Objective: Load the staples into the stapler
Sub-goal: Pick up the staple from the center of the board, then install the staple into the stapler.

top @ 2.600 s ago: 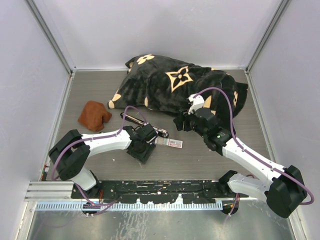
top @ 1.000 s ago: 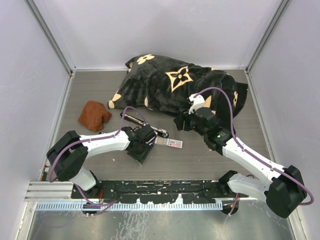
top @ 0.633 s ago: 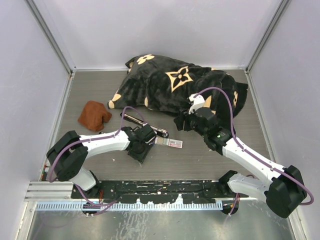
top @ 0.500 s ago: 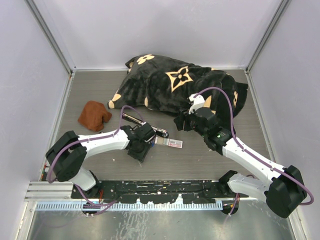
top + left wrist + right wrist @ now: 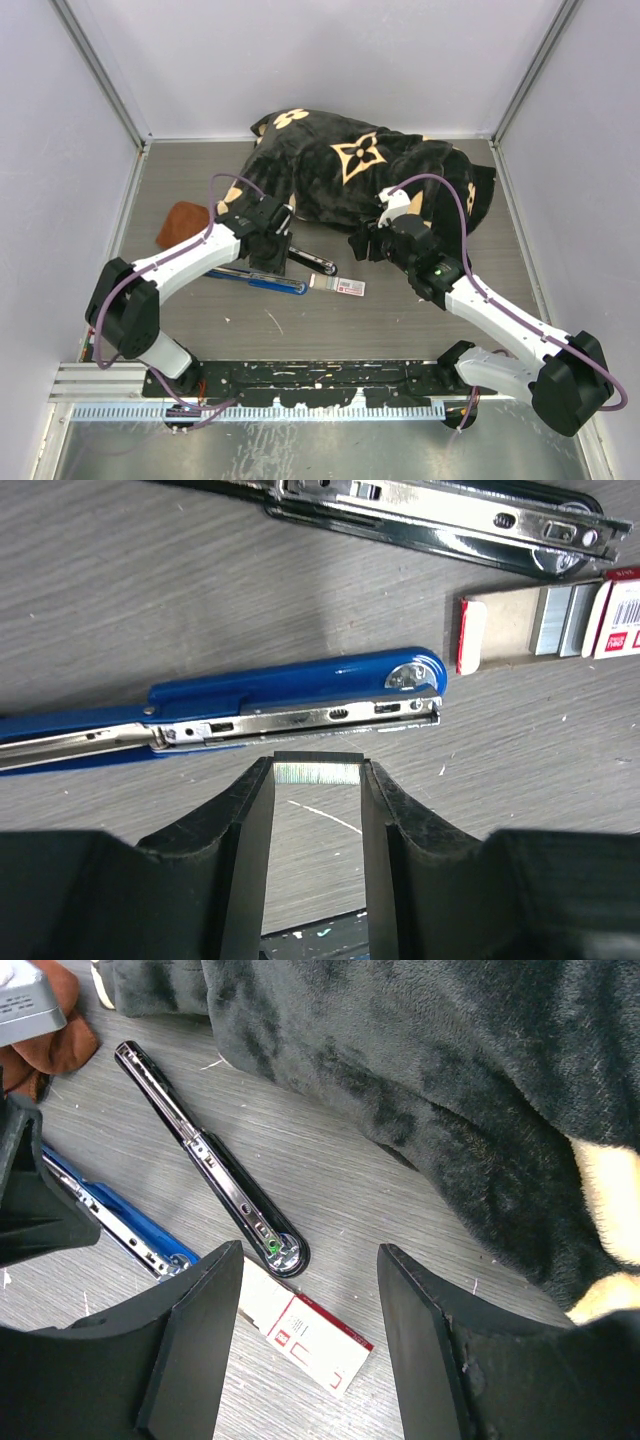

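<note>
**Top view.** The left claw [image 5: 268, 245] hangs over the table [image 5: 420, 320], just behind the blue stapler [image 5: 262, 281]. That stapler lies flat, close in front of the black stapler [image 5: 312, 263]. The staples box [image 5: 347, 287] lies just right of both, and the right claw [image 5: 362, 245] sits by the edge of the blanket [image 5: 340, 165]. With 2 staplers this close together, a drifting descent could knock the black one or put the load into the wrong one.

**Left wrist view.** The left claw pinches a short strip of staples [image 5: 316, 771] at the very tips of its fingers. The strip sits just beside the open metal channel [image 5: 300, 718] of the blue stapler. The box's grey tray [image 5: 510, 625] is slid out, with more staples in it.

- The hold is only at the tips, so the strip could twist, slip out or snap when it meets metal.
- If the strip comes in askew it would likely ride on the channel's edge instead of dropping in.
- The stapler lies loose, so a push would probably slide it away.

**Right wrist view.** The right claw is spread wide and empty above the tip of the black stapler and the box. It touches nothing, so nothing braces the blue stapler.
</note>
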